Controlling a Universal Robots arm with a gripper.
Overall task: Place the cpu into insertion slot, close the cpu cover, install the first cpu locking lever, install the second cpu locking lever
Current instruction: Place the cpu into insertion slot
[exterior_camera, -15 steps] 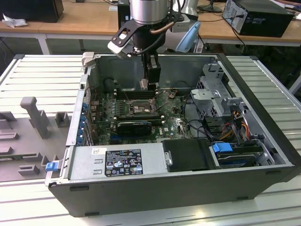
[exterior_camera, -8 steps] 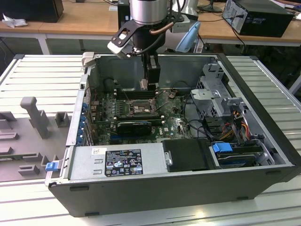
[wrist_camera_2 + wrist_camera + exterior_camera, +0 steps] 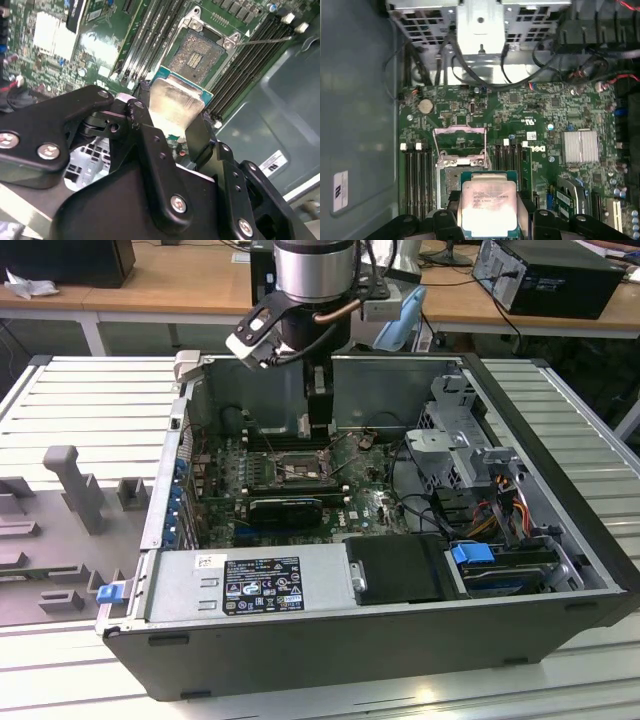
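Observation:
My gripper (image 3: 172, 114) is shut on the cpu (image 3: 174, 106), a small square chip with a pale silvery face and a green edge, held by two opposite sides. In the first wrist view the cpu (image 3: 487, 205) hangs over the near part of the insertion slot (image 3: 446, 178), with the gripper (image 3: 487, 222) behind it. The insertion slot (image 3: 196, 53) lies bare with its dark contact field showing. The cpu cover (image 3: 460, 145) stands swung up at the slot's far side. A thin locking lever (image 3: 265, 39) sticks out beside the slot. In the exterior view the gripper (image 3: 318, 408) hangs above the slot (image 3: 290, 469).
The green motherboard (image 3: 370, 502) lies inside an open computer case (image 3: 330, 625). Black memory slots (image 3: 417, 175) flank the socket. A silver heatsink (image 3: 580, 146), cables (image 3: 420, 510) and a drive cage (image 3: 455, 445) stand near. A long black expansion card (image 3: 285, 508) lies in front of the slot.

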